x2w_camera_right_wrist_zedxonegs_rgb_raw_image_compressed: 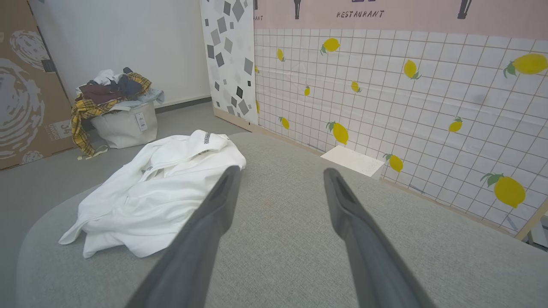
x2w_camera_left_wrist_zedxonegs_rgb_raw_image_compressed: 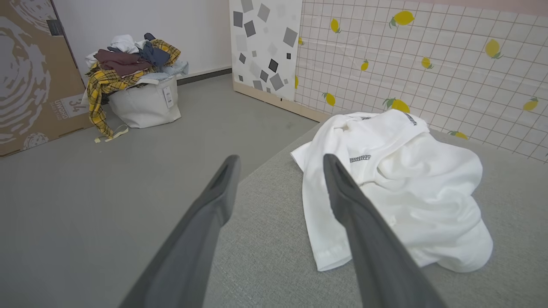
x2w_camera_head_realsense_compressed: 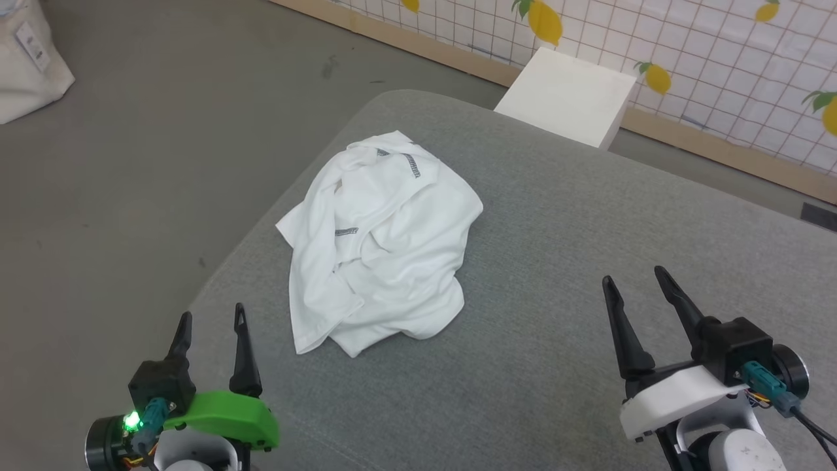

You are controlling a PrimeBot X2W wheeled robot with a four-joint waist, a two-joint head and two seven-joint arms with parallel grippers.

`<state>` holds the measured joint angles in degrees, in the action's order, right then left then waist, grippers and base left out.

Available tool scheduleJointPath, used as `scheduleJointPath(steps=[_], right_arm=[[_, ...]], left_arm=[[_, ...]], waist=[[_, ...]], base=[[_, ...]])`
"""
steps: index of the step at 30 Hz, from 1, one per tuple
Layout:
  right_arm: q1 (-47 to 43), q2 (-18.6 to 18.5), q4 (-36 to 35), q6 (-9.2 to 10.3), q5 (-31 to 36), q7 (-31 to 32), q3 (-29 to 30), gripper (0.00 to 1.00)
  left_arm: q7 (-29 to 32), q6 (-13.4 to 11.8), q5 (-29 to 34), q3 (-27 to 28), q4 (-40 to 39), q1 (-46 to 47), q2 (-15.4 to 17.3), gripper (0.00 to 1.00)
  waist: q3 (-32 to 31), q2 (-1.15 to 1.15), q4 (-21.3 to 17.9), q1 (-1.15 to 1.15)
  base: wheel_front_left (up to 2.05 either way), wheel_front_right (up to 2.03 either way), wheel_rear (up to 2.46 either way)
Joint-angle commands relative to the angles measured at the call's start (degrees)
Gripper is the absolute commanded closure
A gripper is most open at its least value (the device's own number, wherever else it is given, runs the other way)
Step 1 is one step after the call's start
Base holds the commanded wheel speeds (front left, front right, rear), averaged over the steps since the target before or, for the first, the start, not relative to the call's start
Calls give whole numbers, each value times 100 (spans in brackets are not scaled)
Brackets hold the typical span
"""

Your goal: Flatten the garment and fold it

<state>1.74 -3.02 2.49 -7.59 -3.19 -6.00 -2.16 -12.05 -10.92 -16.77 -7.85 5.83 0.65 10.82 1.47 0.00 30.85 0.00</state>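
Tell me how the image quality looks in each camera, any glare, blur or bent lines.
Head view: soft light, the white garment slightly washed out, faint shadow under its folds, a green lamp glowing behind the left gripper. Left wrist view: the near fingers look soft. Right wrist view: grid lines on the tiled wall bow slightly, wide-angle distortion.

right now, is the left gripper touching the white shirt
Apart. The head view shows a strip of bare grey cushion between the left gripper, its jaws open, and the shirt.
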Motion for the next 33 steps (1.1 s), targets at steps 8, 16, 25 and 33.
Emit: scheduleJointPath(steps=[8, 16, 25, 33], right_arm=[[135, 14, 24, 10, -59, -83, -20, 0], [211, 14, -35, 10, -27, -54, -54, 0], [635, 14, -319, 10, 219, 140, -156, 0], [1258, 13, -421, 10, 365, 172, -397, 0]], left_arm=[[-156, -134, -176, -87, 89, -4, 92, 0], [-70, -150, -191, -141, -8, 202, 94, 0], [803, 542, -760, -199, 430, 1734, 224, 0], [1993, 1229, -1391, -90, 1084, 3092, 674, 0]], waist=[[60, 0, 190, 0], [253, 0, 53, 0], [1148, 0, -438, 0], [2113, 0, -1304, 0]], base=[[0, 0, 0], [0, 0, 0], [0, 0, 0], [0, 0, 0]])
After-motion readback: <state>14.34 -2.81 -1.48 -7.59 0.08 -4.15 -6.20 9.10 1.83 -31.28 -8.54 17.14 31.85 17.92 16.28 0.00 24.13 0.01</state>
